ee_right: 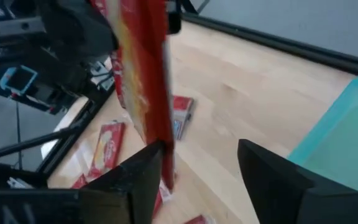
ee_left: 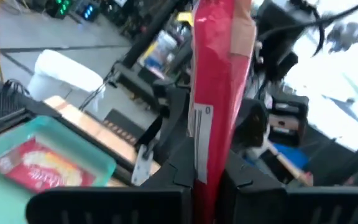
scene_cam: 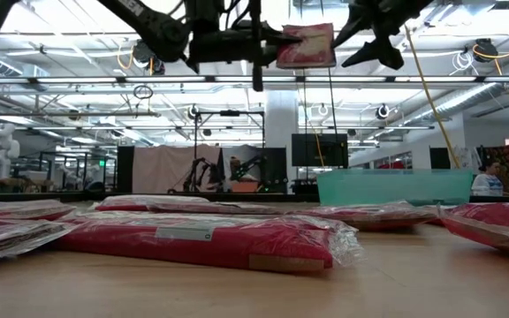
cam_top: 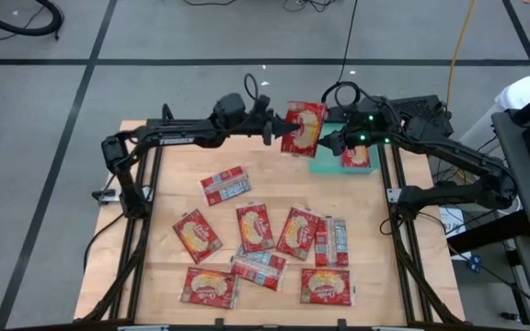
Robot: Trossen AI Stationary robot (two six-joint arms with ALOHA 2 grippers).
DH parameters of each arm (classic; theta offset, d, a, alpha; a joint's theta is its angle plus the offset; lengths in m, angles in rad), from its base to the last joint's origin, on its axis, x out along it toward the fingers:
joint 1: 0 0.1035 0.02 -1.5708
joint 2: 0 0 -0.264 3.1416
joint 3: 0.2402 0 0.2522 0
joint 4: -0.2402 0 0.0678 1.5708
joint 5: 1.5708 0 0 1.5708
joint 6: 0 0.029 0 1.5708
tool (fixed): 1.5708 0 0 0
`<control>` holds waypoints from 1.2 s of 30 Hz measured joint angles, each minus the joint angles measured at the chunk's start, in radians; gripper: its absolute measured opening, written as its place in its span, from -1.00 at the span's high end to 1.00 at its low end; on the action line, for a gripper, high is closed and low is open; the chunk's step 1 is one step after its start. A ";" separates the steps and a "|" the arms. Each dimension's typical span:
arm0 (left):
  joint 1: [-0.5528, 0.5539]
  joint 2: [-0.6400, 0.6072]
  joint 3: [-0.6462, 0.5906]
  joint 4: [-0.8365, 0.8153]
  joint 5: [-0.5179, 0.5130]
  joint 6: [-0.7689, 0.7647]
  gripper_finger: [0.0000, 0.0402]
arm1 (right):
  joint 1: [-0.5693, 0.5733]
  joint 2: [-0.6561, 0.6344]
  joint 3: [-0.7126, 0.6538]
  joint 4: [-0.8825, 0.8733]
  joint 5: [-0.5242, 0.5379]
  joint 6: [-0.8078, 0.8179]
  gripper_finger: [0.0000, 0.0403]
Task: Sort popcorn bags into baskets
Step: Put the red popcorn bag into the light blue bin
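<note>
- Nearest the table's front edge in the high view, loose popcorn bags (cam_top: 263,253) lie flat on the wooden table (cam_top: 159,216); one row sits along the front, another just behind it.
- Most of these show the red face with the popcorn picture; one at the right end of the group and one in its middle lie with red-and-silver backs up.
- One more packet (cam_top: 225,186) lies alone, farther back and left of the centre.
- In the low view the closest packet (scene_cam: 203,240) fills the foreground, its clear wrapper edge crinkled.
- Beyond the group, at the back right of the table, stands the teal basket (cam_top: 321,165). One popcorn bag (cam_top: 358,156) lies inside it, face up.
- Above the table, just left of the basket, a held popcorn bag (cam_top: 304,128) hangs in the air.
- The left gripper (cam_top: 270,127) is clamped on this bag's edge; the left wrist view shows the packet rising edge-on between its fingers.
- The right gripper (ee_right: 194,171) is over the basket, its jaws spread apart, one finger just beside the bag's other edge without pinching it.
</note>
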 joint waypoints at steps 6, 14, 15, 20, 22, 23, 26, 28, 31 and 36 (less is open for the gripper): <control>-0.013 0.076 0.000 0.201 -0.016 -0.136 0.91 | -0.013 0.001 0.000 0.016 -0.060 -0.007 -0.02; -0.017 0.131 0.000 0.310 -0.027 -0.220 0.91 | -0.029 0.002 0.000 0.100 -0.055 -0.002 0.16; -0.019 0.131 0.000 0.312 -0.027 -0.214 0.91 | -0.036 0.002 0.000 0.114 -0.055 0.005 0.19; -0.026 0.130 0.000 0.313 -0.034 -0.197 0.85 | -0.080 0.004 0.000 0.185 -0.057 0.014 0.36; -0.026 0.130 0.000 0.310 -0.042 -0.186 0.84 | -0.094 0.010 0.000 0.192 -0.063 0.022 0.47; -0.026 0.130 0.000 0.308 -0.043 -0.181 0.85 | -0.101 0.014 0.000 0.192 -0.063 0.023 0.54; -0.026 0.130 -0.001 0.298 -0.047 -0.180 0.87 | -0.110 0.021 0.000 0.189 -0.071 0.023 0.76; -0.020 0.130 -0.001 0.292 -0.043 -0.184 0.84 | -0.111 0.027 0.000 0.191 -0.070 0.022 0.89; -0.005 0.131 -0.001 0.290 -0.017 -0.211 0.67 | -0.119 0.031 0.000 0.183 -0.064 0.016 0.96; 0.065 0.095 -0.001 0.209 0.129 -0.253 0.15 | -0.177 0.031 0.000 0.124 -0.078 0.019 0.93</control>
